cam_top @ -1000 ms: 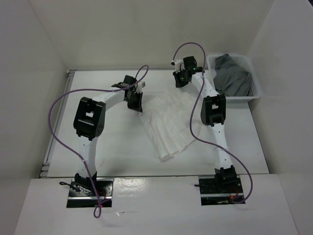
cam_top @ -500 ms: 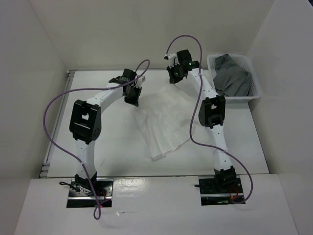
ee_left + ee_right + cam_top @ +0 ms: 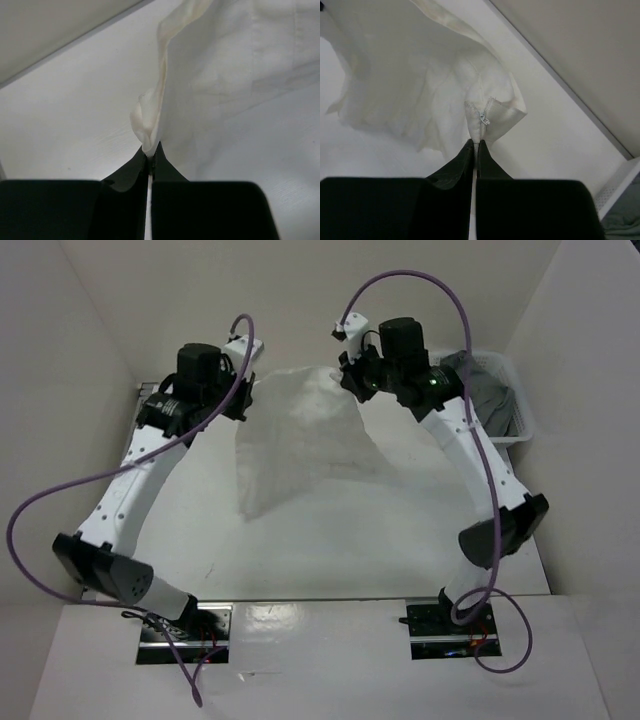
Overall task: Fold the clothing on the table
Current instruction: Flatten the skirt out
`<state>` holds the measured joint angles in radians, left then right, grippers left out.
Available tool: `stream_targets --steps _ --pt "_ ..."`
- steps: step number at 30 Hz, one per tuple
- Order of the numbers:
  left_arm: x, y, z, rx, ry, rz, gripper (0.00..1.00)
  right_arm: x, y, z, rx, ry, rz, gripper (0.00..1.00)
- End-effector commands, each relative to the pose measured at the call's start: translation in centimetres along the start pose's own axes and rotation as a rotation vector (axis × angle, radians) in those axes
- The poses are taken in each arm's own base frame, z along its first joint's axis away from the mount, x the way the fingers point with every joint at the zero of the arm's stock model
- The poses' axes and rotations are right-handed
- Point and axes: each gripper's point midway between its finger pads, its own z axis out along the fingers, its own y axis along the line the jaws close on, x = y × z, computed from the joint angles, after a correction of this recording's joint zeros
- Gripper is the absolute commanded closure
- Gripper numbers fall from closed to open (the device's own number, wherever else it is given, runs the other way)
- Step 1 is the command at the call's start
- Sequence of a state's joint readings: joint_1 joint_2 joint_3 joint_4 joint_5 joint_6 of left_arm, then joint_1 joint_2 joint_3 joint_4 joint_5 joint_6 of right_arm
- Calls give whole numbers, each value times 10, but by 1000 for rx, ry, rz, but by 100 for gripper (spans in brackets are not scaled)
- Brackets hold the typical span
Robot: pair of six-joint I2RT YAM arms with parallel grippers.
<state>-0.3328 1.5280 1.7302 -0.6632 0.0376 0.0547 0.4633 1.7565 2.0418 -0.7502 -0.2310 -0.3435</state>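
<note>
In the top view the white pleated clothing hangs spread across the upper centre, its top edge stretched between the left claw and right claw, with bare table below and a basket at upper right. In the left wrist view, the left claw is pinched together on a bunched corner at frame centre. In the right wrist view, the right claw is clamped on the waistband beside a zipper.

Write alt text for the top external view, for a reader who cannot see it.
Two robot arms hold up the white pleated clothing over the table, the left fingers and right fingers each pinching a top corner so it hangs spread between them. A basket with a dark grey garment sits at the far right.
</note>
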Motion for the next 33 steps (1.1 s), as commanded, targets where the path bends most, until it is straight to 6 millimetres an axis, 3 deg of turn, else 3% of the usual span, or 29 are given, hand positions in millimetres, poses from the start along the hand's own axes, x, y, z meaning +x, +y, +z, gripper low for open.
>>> stream_targets --steps 1,2,3,5,8,11,14,23,27,31,33 --pt "-6 3 -38 -25 -54 92 100 -8 -6 -36 53 -42 -45 100" --pt "-4 -2 -44 3 -57 118 100 2 4 -38 12 -24 -54 100" --pt "-13 -3 -64 3 -107 133 100 1 8 -46 -3 -37 -66 100" --pt "-14 4 -80 2 -130 153 100 2 21 -64 -43 -48 -76 100" --pt "-25 1 -124 35 -223 172 99 -6 38 -88 -102 -96 -85 100" --pt "-27 -4 -150 62 -279 176 96 -17 46 -110 -138 -149 -104 100" --pt "-15 -12 -157 99 -285 196 94 -21 55 -119 -173 -172 -109 100" --pt "37 -40 -155 244 -197 222 90 -19 88 -135 -338 -194 -74 100" --pt "51 -44 -151 280 -170 202 88 -1 91 -120 -361 -148 -50 100" --pt "62 -41 -121 313 -93 171 88 17 83 -90 -340 -86 -9 100" --pt "58 -39 -110 317 -80 156 88 25 75 -73 -306 -62 -5 100"
